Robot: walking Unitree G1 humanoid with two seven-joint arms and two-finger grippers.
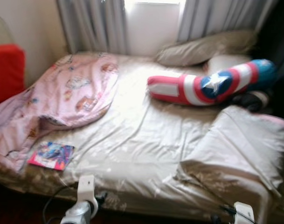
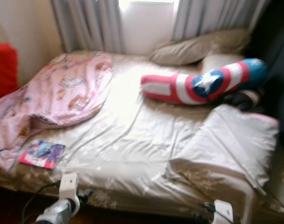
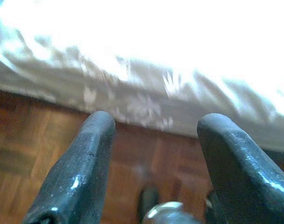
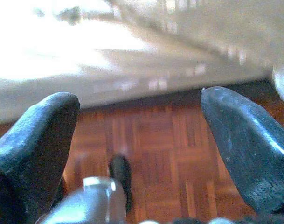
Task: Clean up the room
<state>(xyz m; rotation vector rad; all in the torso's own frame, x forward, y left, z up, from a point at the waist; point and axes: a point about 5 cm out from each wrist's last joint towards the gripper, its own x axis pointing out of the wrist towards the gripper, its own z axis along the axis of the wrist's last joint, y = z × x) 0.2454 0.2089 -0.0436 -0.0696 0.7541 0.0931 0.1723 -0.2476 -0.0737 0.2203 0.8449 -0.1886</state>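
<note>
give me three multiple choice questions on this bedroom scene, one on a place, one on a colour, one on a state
1. Where does the small book lie?
A. on the bed's near left corner, beside the pink blanket
B. on the pillow by the window
C. on the wooden floor

2. What colours are on the long shield-print cushion?
A. green and yellow
B. red, white and blue
C. black and orange

3. How do the left pincer's fingers stand?
A. shut on the blanket
B. shut on nothing
C. open, apart, holding nothing

Answers: 1 A, the book sits on the bed next to the pink blanket. 2 B, the cushion shows red and white bands with a white star on blue. 3 C, the left pincer shows a wide gap with floor between.
</note>
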